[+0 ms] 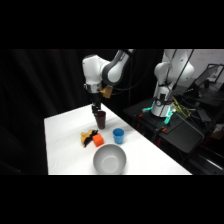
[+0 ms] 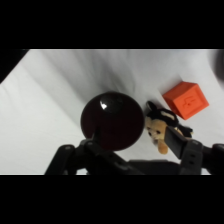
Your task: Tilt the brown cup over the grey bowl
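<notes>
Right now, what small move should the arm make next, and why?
Probably take hold of the brown cup, then carry it toward the grey bowl. The hand is at the cup's rim, the cup stands upright on the table, and the bowl lies apart, nearer the camera.

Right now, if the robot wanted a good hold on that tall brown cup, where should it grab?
Probably the upper wall, near the rim, coming straight down from above. The brown cup stands upright with its open mouth facing up and has no handle, and the gripper is already right above it.

The dark brown cup (image 1: 101, 119) stands upright toward the far side of the white worktop (image 1: 65, 145), well apart from the wide, light-grey bowl (image 1: 109, 160) at the near edge.
</notes>
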Robot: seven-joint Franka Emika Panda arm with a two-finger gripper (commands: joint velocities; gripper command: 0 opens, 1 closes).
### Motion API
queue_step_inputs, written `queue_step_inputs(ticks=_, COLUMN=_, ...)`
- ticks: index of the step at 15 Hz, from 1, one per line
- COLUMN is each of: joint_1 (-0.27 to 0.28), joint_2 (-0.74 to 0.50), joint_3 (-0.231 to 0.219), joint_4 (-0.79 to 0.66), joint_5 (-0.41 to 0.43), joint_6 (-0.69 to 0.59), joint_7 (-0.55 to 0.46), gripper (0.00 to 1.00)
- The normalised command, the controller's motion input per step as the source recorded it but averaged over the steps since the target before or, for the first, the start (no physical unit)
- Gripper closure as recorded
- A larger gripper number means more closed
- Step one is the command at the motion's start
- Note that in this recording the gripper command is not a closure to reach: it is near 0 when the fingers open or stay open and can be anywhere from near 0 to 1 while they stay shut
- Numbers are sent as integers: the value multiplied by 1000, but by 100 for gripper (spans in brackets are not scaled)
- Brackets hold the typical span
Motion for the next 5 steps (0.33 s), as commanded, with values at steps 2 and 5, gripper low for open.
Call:
queue_step_inputs(ticks=2, joint_1=16, joint_2=-569, joint_3=-31, joint_4=38, joint_5=-160, joint_6=-593, joint_7=-12, gripper=0)
queue_step_inputs(ticks=5, joint_1=-45, joint_2=-566, joint_3=-2, joint_4=128, joint_5=-171, joint_6=-612, joint_7=-83, gripper=0)
